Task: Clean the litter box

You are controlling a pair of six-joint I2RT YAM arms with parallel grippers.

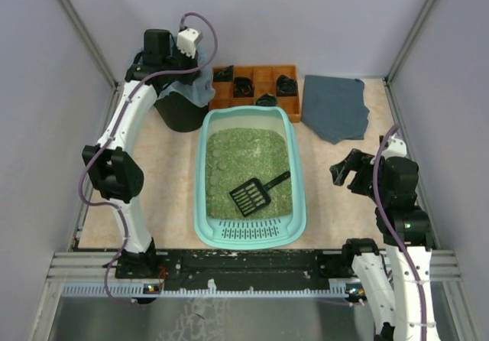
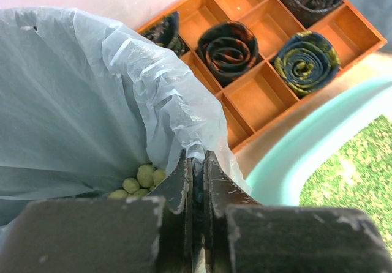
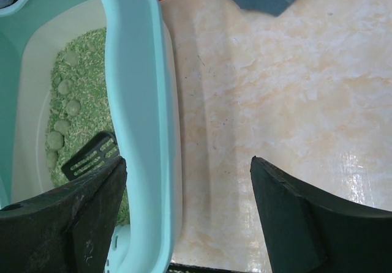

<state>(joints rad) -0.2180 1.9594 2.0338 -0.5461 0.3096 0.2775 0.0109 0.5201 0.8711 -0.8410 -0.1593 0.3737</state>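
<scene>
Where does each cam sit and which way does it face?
Top external: above and behind the bases, looking down at the litter box; both arms show.
Left wrist: over the bin bag, facing down; shut left gripper shows.
Right wrist: beside the litter box, facing the table; open right gripper shows.
Shared: top and right wrist see the scoop.

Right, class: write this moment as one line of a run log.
left gripper shut at bin bag rim | right gripper open beside litter box | scoop lying on litter | clumps in bag
</scene>
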